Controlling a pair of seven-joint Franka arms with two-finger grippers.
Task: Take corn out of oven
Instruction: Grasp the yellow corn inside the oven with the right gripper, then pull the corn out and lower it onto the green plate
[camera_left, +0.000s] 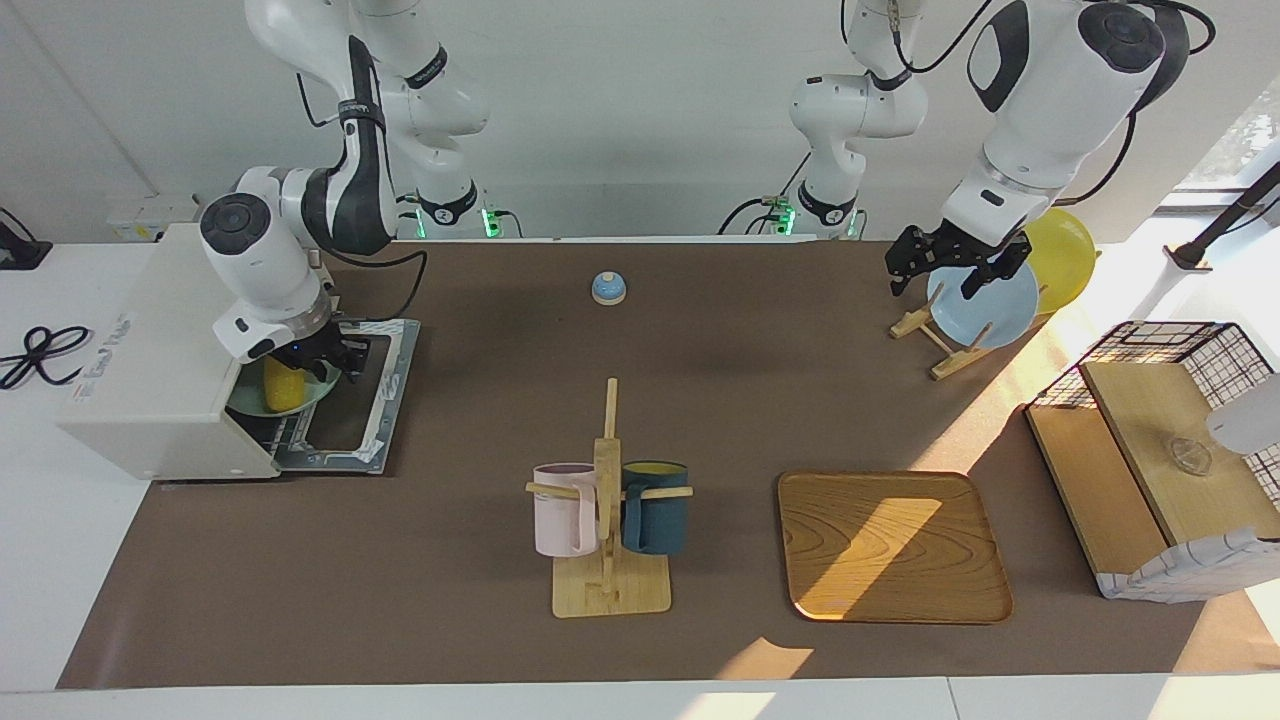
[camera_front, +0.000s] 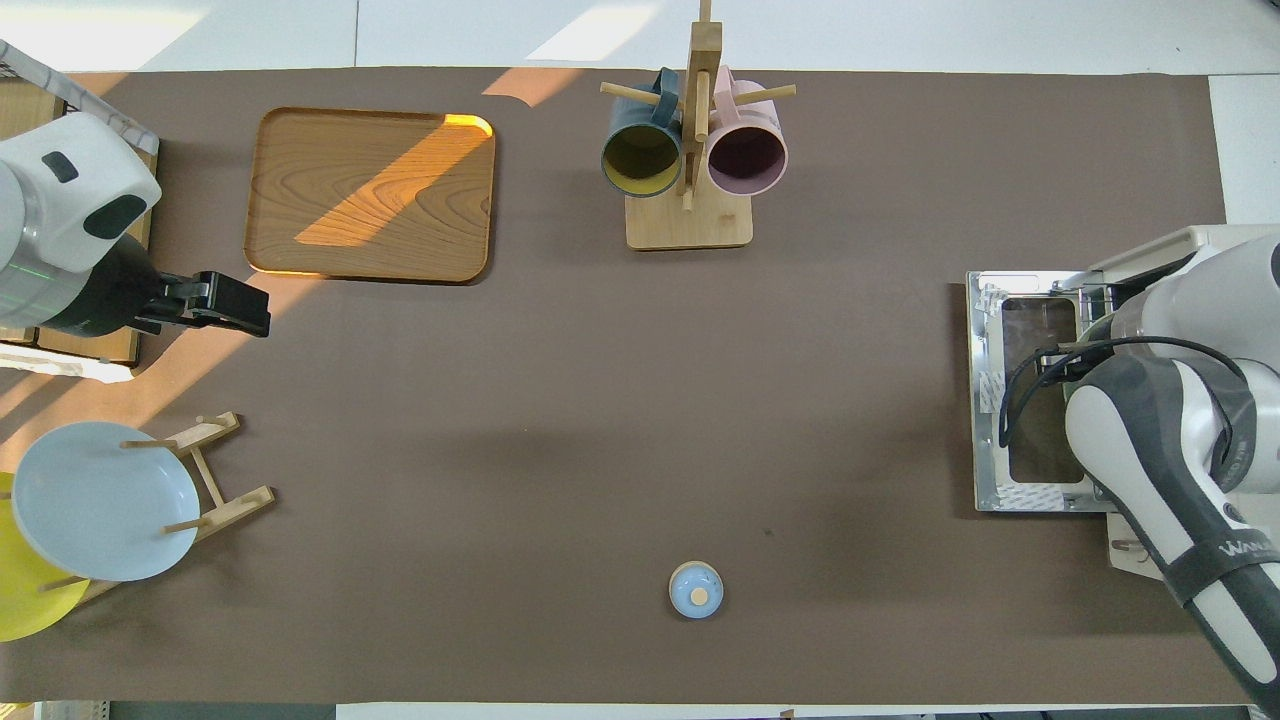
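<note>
The counter (camera_left: 500, 640) carries the oven (camera_left: 150, 400) at the right arm's end, its door (camera_left: 345, 420) folded down flat and open. Inside, on a green plate (camera_left: 300, 398) over the wire rack, lies the corn (camera_left: 283, 390), of which only the lower end shows.

Step in hand, as judged: the reach into the oven mouth, grasp not yet made. The right hand (camera_left: 335, 358) hangs at the opening, over the plate and just above the corn; whether it touches the cob cannot be told, but its fingers are about half open and closing. The next move calls for lowering the fingers astride the cob, across its narrow width, closing, then drawing it out over the door without dragging the plate.

The left hand (camera_left: 950, 265) waits high between the wooden tray and the plate (camera_left: 990, 305) rack, fingers spread wide, holding nothing.

Hidden: in the overhead view the right arm covers the oven mouth, so the corn is unseen there, and only the plate's rim and part of the right hand show. The oven's interior is mostly in shadow.
</note>
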